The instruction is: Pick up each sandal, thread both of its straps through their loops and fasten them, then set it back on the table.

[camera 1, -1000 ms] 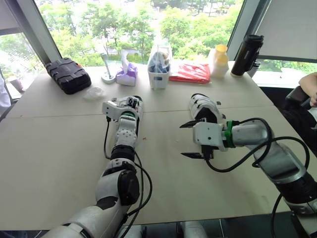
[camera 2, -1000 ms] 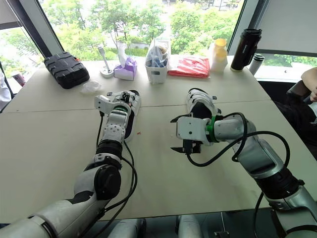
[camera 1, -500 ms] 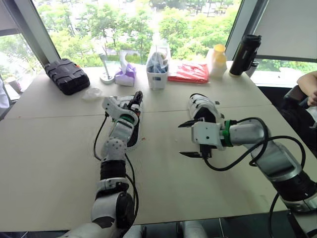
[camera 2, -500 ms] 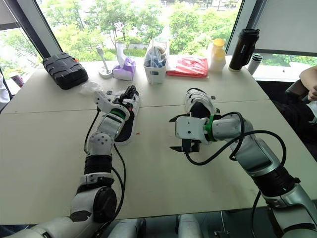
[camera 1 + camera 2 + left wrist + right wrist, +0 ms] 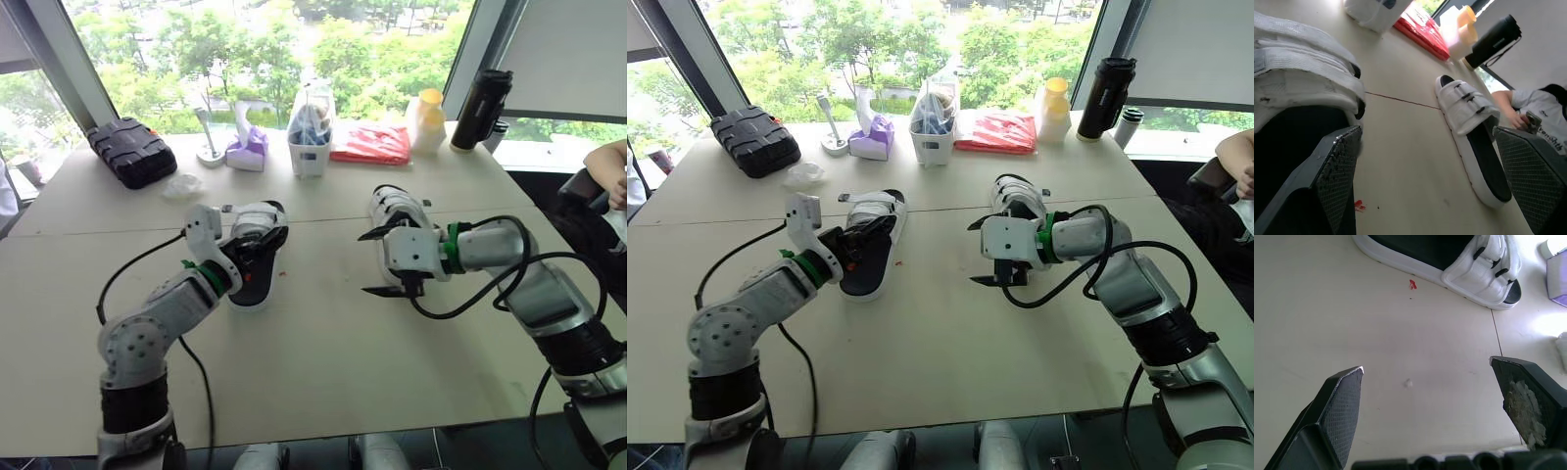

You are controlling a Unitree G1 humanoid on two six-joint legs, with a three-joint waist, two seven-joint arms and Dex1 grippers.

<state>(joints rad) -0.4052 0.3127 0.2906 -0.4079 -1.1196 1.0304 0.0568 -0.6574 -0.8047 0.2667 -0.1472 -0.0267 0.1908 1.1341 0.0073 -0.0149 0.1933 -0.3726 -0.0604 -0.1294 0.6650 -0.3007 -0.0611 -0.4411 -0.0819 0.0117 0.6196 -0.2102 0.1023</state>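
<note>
— Where's the left gripper?
— At the left sandal, spread wide open. In the left wrist view one finger hangs over the black footbed, just behind the white straps. Whether it touches the sandal I cannot tell.

— And that sandal?
— Flat on the table, left of the middle, toe end toward the far edge, both straps lying across the foot. A small red speck sits on the table just beside its sole.

— The right gripper?
— Also wide open, holding nothing, above bare table, its fingers pointing across toward the left sandal. The right sandal lies on its far side, right of the middle, toe end toward the far edge. Its two white straps with dark loops lie across the foot, and its heel end is hidden by the gripper.

— How do the sandals stand to each other?
— Well apart, roughly side by side, both at the seam running across the table.

— Beyond them?
— Toward the far edge there is a black case at the far-left corner. After it come a crumpled clear wrapper, a purple tissue pack, a white bin, a red packet and a yellow-capped bottle. A black flask stands near the far-right corner. A person's arm shows past the right edge.
</note>
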